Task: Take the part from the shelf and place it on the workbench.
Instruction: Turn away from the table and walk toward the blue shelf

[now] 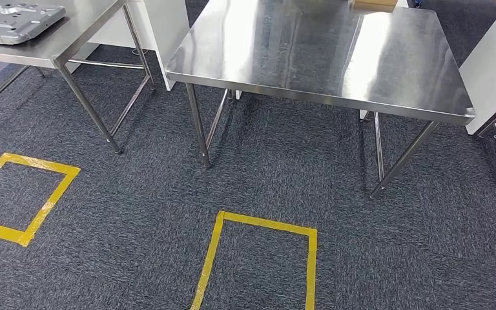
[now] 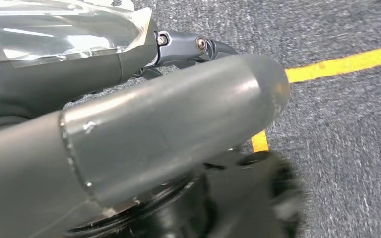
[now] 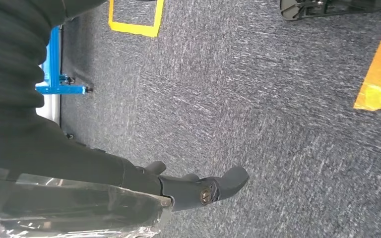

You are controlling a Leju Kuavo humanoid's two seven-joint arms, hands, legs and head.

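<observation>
We get bright, even overhead light in the head view, with strong white glare streaks on the steel counter [image 1: 323, 55] and soft shadows under its legs on the carpet [image 1: 135, 245]. In the left wrist view the thumb [image 2: 178, 129] is soft and the lower right is blurred; the right wrist carpet looks streaky.

left robot hand [image 2: 168, 124] has a thick grey thumb; right robot hand [image 3: 198, 191] has dark fingers with brass-coloured screws.

The shiny silver steel table [image 1: 323, 58] stands on speckled dark grey carpet [image 1: 135, 219] with yellow tape squares [image 1: 258, 258]. Beyond the dark grey fingers [image 3: 218, 186] is a blue metal frame [image 3: 57, 74].
</observation>
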